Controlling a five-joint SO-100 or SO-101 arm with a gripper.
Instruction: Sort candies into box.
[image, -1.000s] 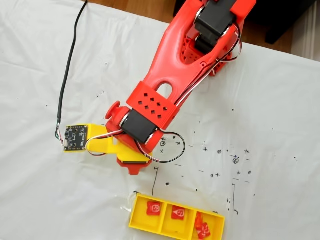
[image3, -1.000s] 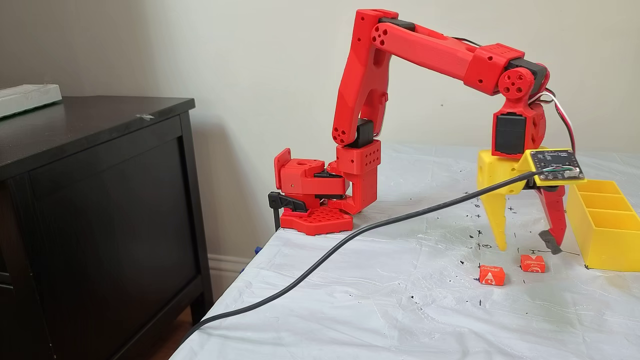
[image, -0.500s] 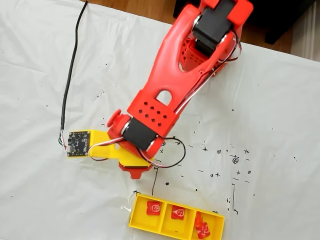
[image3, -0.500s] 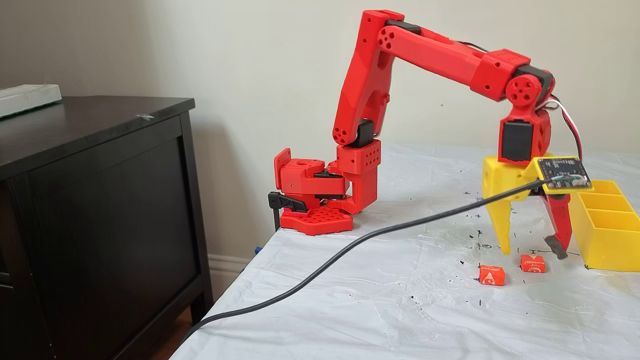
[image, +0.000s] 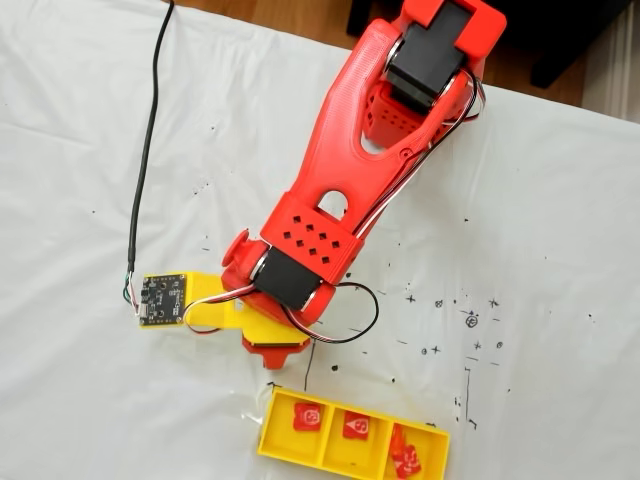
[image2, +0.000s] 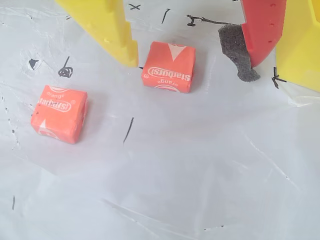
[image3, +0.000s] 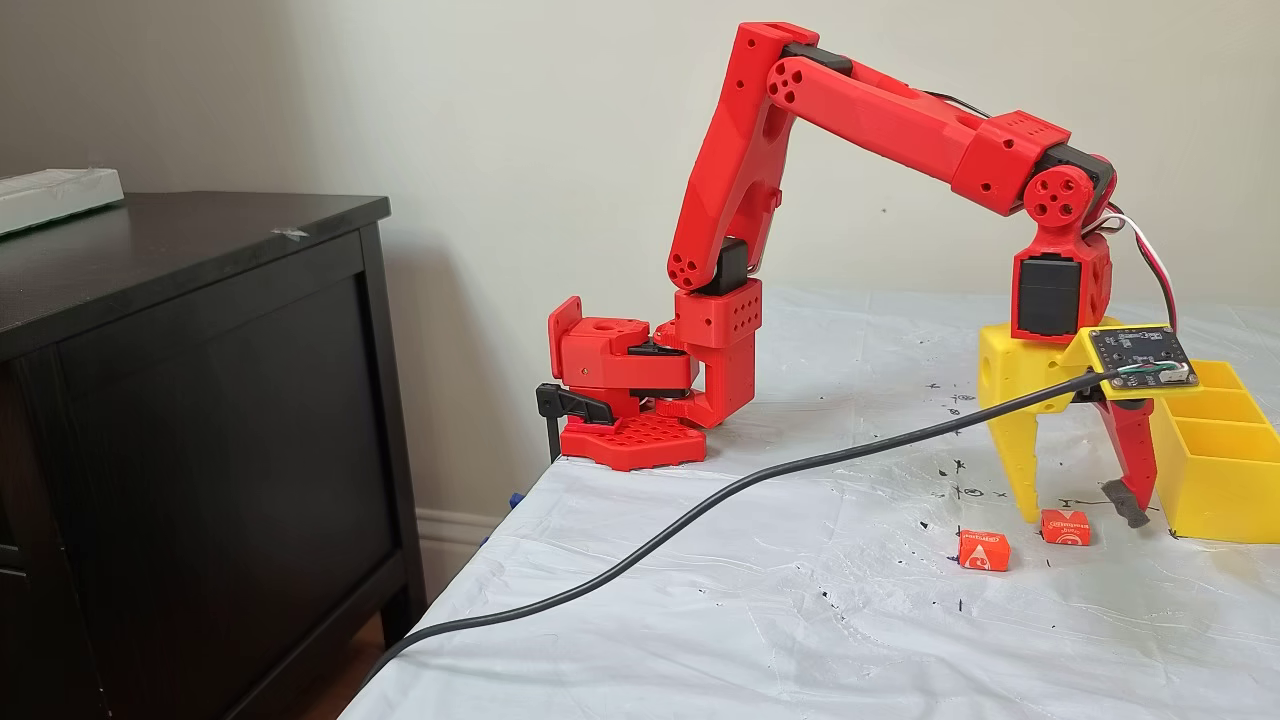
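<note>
- We see the claw (image2: 192, 60) pointing down at the bench (image3: 760, 620), its yellow finger (image2: 107, 30) and its red finger (image2: 260, 30) spread well apart with nothing gripped between them.
- In the wrist view one orange candy (image2: 169, 66) lies flat on the bench between the two fingers, just beside the tip of the yellow one; we cannot tell whether that tip touches its corner. The red finger with its grey foam pad (image2: 237, 52) stands clear of it.
- A second candy (image2: 60, 113) lies on the bench outside the claw, on the far side of the yellow finger, apart from the first.
- In a fixed view from the side we find the same two pieces on the white cover: the one under the claw (image3: 1065, 527) and the other (image3: 984, 550) nearer the camera and to its left.
- The box (image: 275, 440), a yellow tray with three compartments in a row, sits on the bench just beside the red finger.
- From above we count one candy in the left compartment (image: 307, 416) and one in the middle compartment (image: 358, 427); the right compartment holds a small heap (image: 405, 452), probably two pieces, though the picture is too soft for us to be sure.
- A small circuit board (image: 163, 299) on a yellow mount sticks out from the claw's side, with a black cable (image3: 700, 500) trailing from it across the bench.
</note>
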